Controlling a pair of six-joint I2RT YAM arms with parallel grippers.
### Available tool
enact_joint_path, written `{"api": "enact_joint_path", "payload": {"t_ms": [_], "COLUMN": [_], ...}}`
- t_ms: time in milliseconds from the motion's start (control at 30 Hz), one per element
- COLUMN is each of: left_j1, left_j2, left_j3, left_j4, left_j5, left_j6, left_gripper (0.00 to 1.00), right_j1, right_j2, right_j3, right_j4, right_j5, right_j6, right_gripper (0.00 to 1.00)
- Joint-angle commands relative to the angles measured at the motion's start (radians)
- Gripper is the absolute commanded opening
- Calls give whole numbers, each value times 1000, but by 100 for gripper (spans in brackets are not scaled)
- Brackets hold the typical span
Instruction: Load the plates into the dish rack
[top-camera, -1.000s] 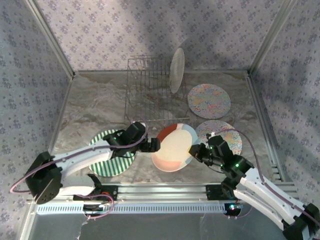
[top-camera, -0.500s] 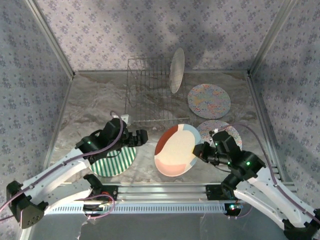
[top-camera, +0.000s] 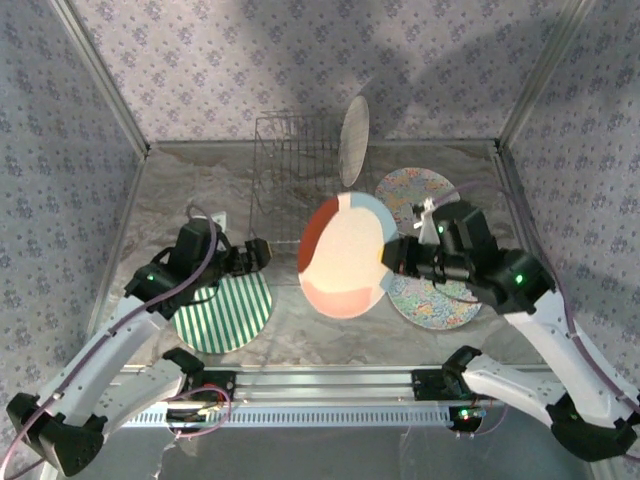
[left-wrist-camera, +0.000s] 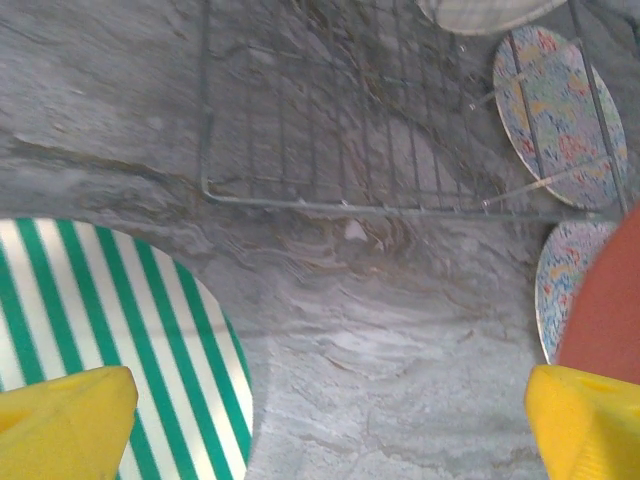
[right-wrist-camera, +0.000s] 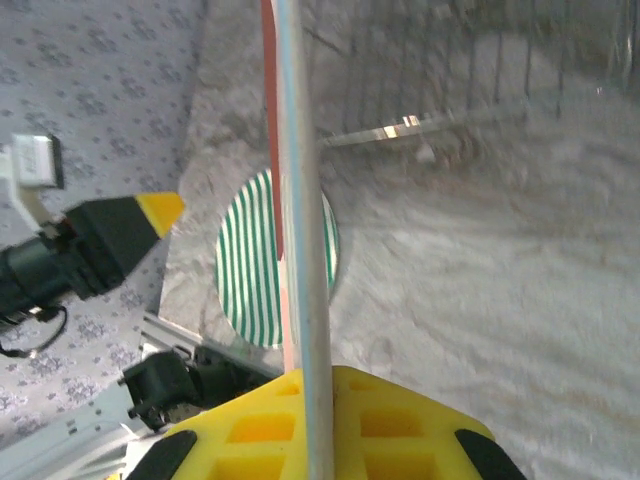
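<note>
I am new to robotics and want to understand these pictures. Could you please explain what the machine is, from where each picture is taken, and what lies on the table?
Two robot arms are bolted at the near edge of the table, each with a two-finger gripper. The wide picture comes from a fixed camera above; the close ones from wrist cameras. The right gripper holds the cream plate by its edge, lifted and tilted. The left gripper is open and empty, near the green striped plate. The near mosaic plate and far mosaic plate lie flat. The grey plate stands in the wire dish rack.
</note>
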Motion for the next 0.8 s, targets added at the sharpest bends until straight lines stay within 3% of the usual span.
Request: {"api": "enact_joint_path", "payload": {"t_ms": [0,200,500,767], "left_j1": [75,190,291,307], "left_j2": [21,117,231,321], "left_j3": [67,165,239,313], "left_j4": [-61,-88,-68,-85], "left_j5": [33,85,115,9], "left_j6": [42,90,109,182], "left_gripper": [99,99,99,99], "right_j1": [-31,-77,-125,-125], "right_j2": [105,389,780,1112], "right_j3": [186,487,927,1317], "right_j4": [-6,-15,-20,-72], "right_j5": [43,191,425,556], "right_j6": [-176,-328,-422,-487], "right_gripper": [0,0,0,0]}}
